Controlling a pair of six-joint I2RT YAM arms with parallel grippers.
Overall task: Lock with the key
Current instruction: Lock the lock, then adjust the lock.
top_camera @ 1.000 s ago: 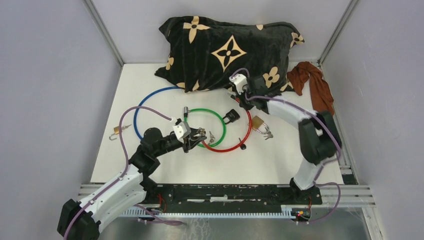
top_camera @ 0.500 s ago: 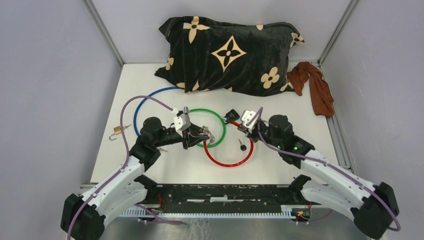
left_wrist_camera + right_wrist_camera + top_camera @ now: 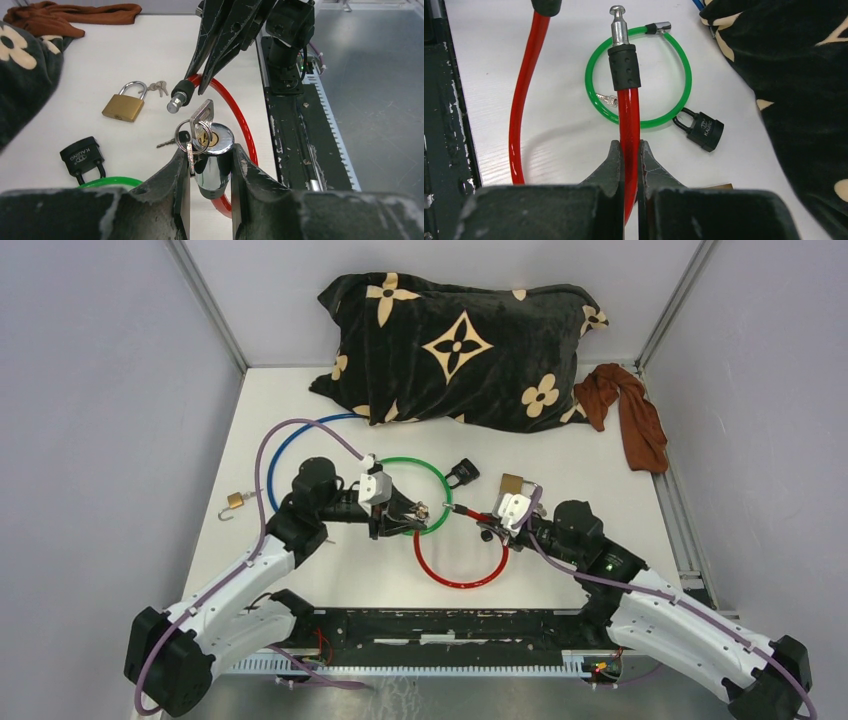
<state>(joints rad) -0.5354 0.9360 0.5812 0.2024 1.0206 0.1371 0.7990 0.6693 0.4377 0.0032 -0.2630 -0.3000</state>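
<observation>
A red cable lock [image 3: 460,578] hangs in a loop above the white table. My left gripper [image 3: 207,152] is shut on its chrome lock cylinder [image 3: 215,162], held off the table. The key [image 3: 202,116] sits in the cylinder's keyhole, with a key ring and a second key hanging from it. My right gripper [image 3: 629,145] is shut on the red cable [image 3: 629,117], just behind its black sleeve [image 3: 624,67] and metal pin [image 3: 617,22]. In the top view the pin end [image 3: 470,515] points toward the left gripper [image 3: 415,512], a short gap apart.
A green cable loop [image 3: 433,480] and a blue cable [image 3: 290,435] lie under and behind the left arm. A black padlock [image 3: 461,473], a brass padlock [image 3: 512,483] with keys and a small brass padlock [image 3: 237,501] sit nearby. A dark pillow [image 3: 460,340] and a brown cloth [image 3: 625,410] lie at the back.
My right arm has swung from beside the pillow to the front, and its gripper now holds the red cable's pin end. The left gripper has shifted slightly right with the lock cylinder.
</observation>
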